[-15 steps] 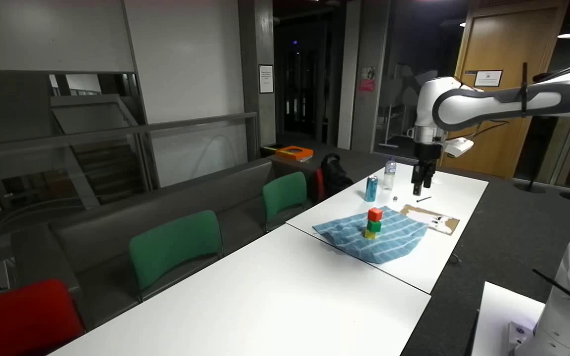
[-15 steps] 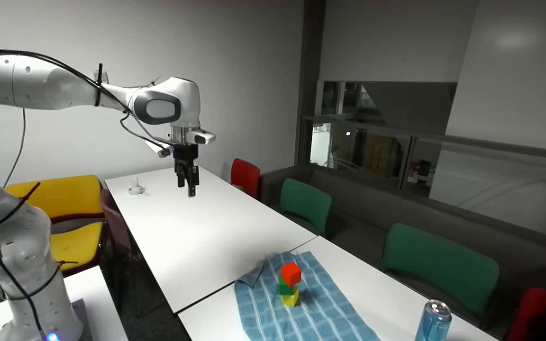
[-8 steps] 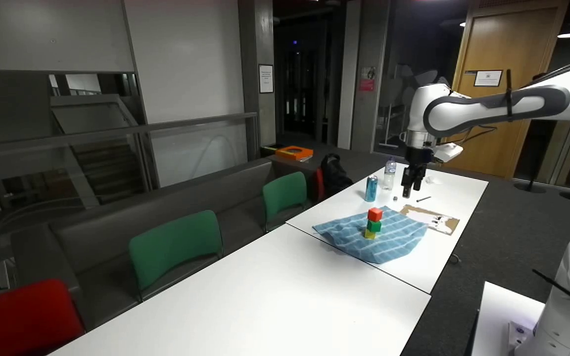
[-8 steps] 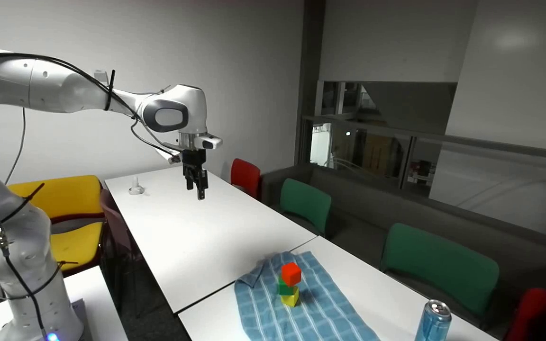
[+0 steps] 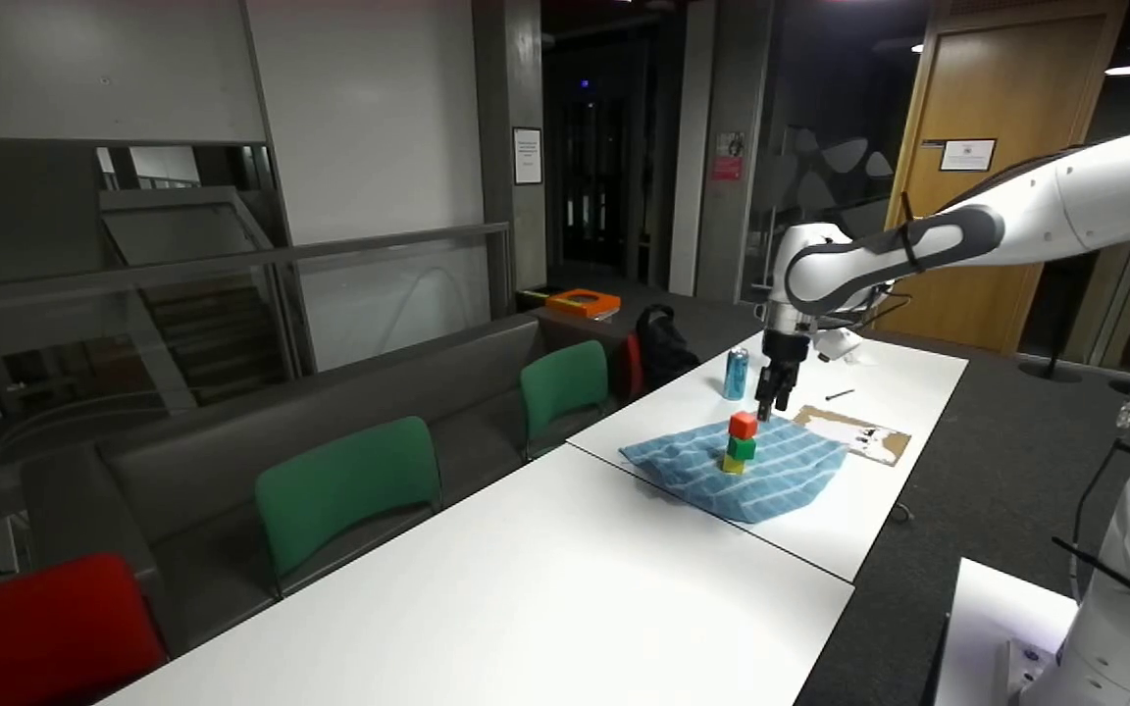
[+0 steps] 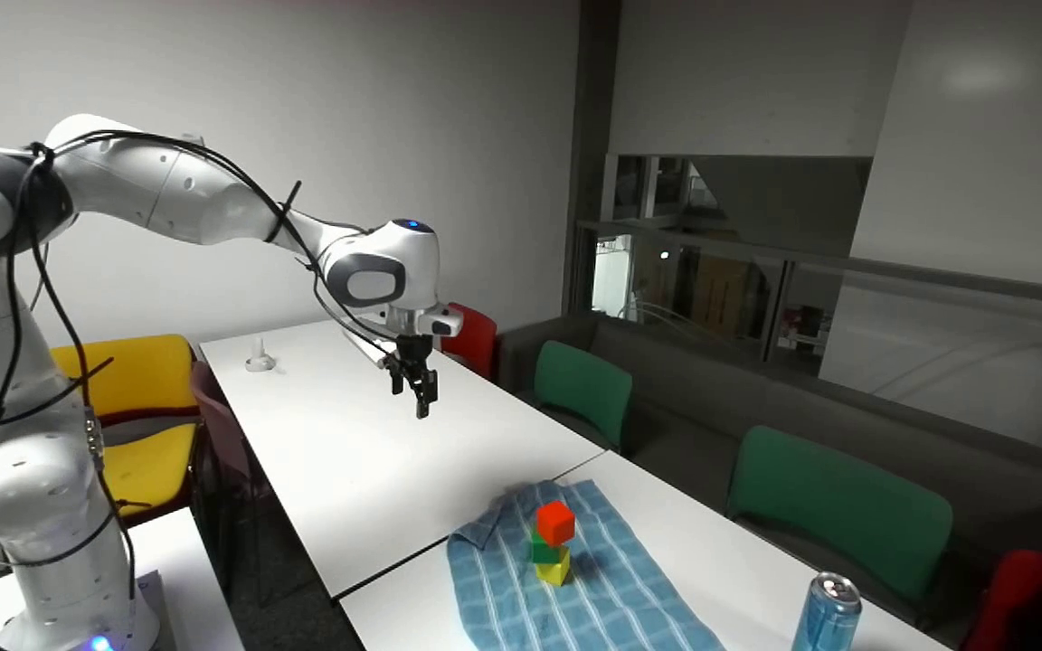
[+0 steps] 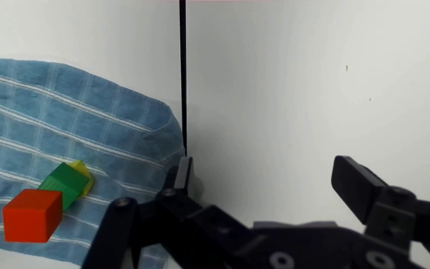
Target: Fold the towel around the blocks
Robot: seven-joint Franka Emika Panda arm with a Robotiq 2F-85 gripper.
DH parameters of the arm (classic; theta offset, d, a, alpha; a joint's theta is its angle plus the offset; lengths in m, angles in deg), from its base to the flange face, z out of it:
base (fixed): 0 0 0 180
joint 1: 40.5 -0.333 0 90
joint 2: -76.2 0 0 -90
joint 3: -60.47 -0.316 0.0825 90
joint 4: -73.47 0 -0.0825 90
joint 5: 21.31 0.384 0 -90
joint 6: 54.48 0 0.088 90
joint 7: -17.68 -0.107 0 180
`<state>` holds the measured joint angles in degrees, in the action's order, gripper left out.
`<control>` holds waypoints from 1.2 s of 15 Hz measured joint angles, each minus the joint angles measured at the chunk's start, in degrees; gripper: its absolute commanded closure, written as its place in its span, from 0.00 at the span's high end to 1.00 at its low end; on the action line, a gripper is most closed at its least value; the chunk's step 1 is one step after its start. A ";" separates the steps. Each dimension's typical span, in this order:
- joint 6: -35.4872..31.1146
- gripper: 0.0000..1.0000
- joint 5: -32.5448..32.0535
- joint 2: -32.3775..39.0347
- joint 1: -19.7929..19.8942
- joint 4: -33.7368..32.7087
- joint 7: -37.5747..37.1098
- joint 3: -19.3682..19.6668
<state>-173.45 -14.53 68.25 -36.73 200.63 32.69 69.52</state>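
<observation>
The towel, a blue cloth with white stripes, lies spread on the white table in both exterior views [image 5: 805,476] [image 6: 629,597] and the wrist view [image 7: 69,138]. One corner by the table seam is turned over. The blocks stand stacked on it: red [image 5: 743,425] [image 6: 555,523] [image 7: 32,215] on top, green [image 5: 742,448] [image 6: 545,549] [image 7: 65,183] in the middle, yellow [image 5: 733,465] [image 6: 554,570] [image 7: 85,175] at the bottom. My gripper [image 5: 773,410] [image 6: 412,398] [image 7: 261,164] is open and empty, above the table. In the wrist view its left finger overlaps the towel's edge by the seam.
A blue can [image 5: 737,375] [image 6: 828,615] stands beside the towel. A cardboard piece with white paper [image 5: 849,434] and a dark pen [image 5: 841,394] lie on the table. A small white object [image 6: 260,357] stands at the far table end. Green chairs [image 6: 838,511] line one side.
My arm has moved down and, in an exterior view, rightward, closer to the towel. The gripper stays open. The towel and blocks have not moved. The arm now hides the clear bottle.
</observation>
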 measured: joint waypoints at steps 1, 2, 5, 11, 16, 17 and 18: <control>-0.55 1.00 1.29 1.61 0.05 -0.27 1.49 0.19; -0.71 1.00 2.24 2.96 0.13 -0.61 2.77 0.31; -0.72 1.00 2.98 4.66 0.25 -1.11 3.93 0.30; -0.70 1.00 2.81 4.71 0.25 -1.24 3.88 0.14; -0.70 1.00 2.27 10.97 0.25 -5.31 4.80 -0.25; -0.70 1.00 2.38 13.31 0.26 -6.70 5.61 -0.36; -0.70 1.00 2.48 15.87 0.35 -8.15 6.45 -0.56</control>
<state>-174.14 -12.05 84.13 -36.38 192.48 39.14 68.96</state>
